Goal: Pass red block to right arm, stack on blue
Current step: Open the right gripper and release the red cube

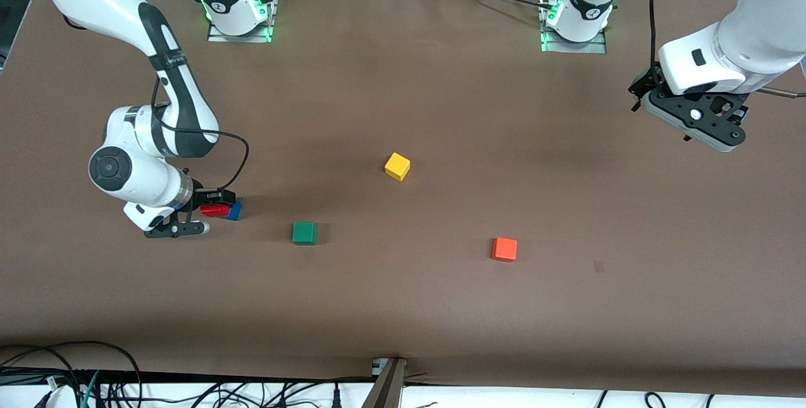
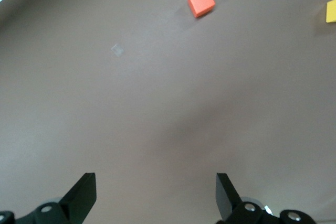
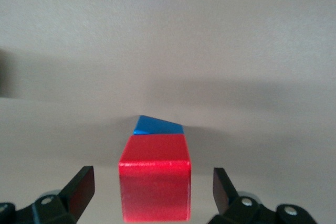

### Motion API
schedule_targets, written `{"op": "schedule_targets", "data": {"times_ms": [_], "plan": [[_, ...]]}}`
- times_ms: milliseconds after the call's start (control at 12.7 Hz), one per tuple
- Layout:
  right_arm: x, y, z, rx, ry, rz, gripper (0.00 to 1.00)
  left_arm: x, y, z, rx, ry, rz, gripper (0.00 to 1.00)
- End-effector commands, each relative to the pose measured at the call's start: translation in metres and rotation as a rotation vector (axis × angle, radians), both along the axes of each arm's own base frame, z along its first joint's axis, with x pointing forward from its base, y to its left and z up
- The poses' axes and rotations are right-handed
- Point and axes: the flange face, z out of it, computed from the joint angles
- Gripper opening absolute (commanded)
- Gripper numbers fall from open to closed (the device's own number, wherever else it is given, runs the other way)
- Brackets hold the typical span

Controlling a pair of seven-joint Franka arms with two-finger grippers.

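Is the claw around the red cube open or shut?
Open: the right claw fingers stand clear of the red cube on either side.

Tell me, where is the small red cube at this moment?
The small red cube sits on the small blue cube toward the right arm's end of the table, between the open fingers of the right end effector.

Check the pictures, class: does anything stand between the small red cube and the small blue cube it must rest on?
Nothing visible does. The small red cube already sits on the small blue cube, twisted a little against it. The right pincer stands open around the red cube, both fingers apart from it. The left pincer waits open over bare table.
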Motion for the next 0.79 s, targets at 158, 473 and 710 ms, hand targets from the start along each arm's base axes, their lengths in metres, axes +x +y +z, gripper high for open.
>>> {"op": "schedule_targets", "data": {"times_ms": [158, 473, 710], "plan": [[-0.019, 0.001, 0.147, 0.015, -0.091, -0.006, 1.00, -0.009, 0.003, 0.010, 0.031, -0.028, 0.016, 1.00], [-0.025, -0.010, 0.263, 0.001, -0.056, -0.016, 1.00, -0.005, 0.008, 0.011, 0.025, -0.059, 0.023, 1.00], [-0.044, -0.040, 0.322, -0.008, 0.008, -0.058, 1.00, 0.007, 0.026, 0.015, 0.014, -0.152, 0.049, 1.00]]}}
